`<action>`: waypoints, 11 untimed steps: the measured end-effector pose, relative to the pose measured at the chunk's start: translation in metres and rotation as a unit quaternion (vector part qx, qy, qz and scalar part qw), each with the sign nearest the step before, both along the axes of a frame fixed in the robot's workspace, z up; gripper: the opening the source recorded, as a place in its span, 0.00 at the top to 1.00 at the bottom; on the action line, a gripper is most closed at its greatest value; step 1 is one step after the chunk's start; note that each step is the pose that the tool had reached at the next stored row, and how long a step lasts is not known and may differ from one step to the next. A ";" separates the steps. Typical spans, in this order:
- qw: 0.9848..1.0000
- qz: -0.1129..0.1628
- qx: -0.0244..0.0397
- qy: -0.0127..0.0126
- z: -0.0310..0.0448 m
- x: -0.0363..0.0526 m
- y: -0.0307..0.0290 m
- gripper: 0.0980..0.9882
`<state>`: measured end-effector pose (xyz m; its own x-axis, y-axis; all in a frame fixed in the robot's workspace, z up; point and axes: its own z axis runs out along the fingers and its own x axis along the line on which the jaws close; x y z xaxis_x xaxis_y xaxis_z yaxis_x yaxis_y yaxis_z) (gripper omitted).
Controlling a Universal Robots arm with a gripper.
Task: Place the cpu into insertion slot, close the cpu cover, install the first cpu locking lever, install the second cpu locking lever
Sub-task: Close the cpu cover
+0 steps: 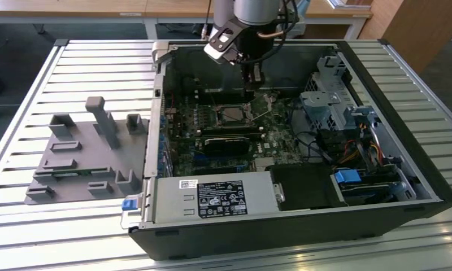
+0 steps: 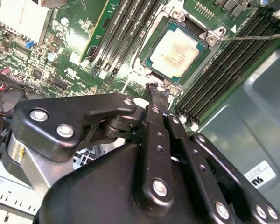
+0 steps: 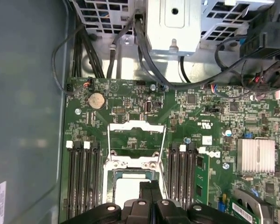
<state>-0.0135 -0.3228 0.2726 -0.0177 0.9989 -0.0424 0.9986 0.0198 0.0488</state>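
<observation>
The hand (image 2: 153, 91) is hanging low inside the computer case (image 1: 286, 234), its two fingers pressed together with nothing between them. Off to one side of the fingertips the chip (image 2: 175, 50) is lying flat in the socket (image 2: 215, 33), pale metal face up, so the seating step is looking done. The fingertips are hovering beside the chip, by the socket's hinge side; whether they are touching it I cannot tell.

The chip is looking light, stiff and slick on top. I am judging it fragile underneath, so any hold belongs on its opposite edges, never a press on the face.

On the hand's side of the chip, the cover (image 3: 137, 126) is standing open, swung back off the socket over the circuit board (image 3: 196, 116). It is looking like thin, stiff sheet metal on a hinge, light to swing and best pushed at its free edge.

A thin lever (image 2: 252, 34) is sticking out beside the socket, unlatched, and is probably springy wire. The case is sitting on a slatted tabletop (image 1: 75, 226).
</observation>
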 end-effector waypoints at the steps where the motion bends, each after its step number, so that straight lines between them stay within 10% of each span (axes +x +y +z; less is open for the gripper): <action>1: 1.000 0.000 0.000 0.000 0.0011 0.0000 0.0000 0.99; 11: 1.000 0.000 0.000 0.000 0.0010 0.0176 0.0001 0.99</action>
<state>0.0040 -0.3227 0.2736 -0.0178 0.9990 -0.0422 0.9986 0.0198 0.0486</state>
